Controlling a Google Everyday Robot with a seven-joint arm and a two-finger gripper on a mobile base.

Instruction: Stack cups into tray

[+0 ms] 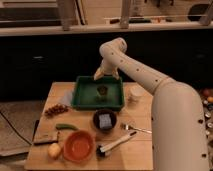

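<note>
The dark-green tray [82, 95] sits at the back middle of the wooden table. The dark olive-brown cup [102, 91] stands upright inside it, right of its middle. The cream-white cup [135, 93] stands on the table just right of the tray. My gripper [101, 75] hangs above the tray's far edge, a little above and behind the olive cup, at the end of the white arm that reaches in from the right.
A dark bowl with a blue square [105, 120] sits in front of the tray. An orange bowl [79, 145], a yellow fruit [54, 149], a green pod [66, 127], grapes [56, 109], a fork [135, 129] and a brush [115, 145] lie on the front half of the table.
</note>
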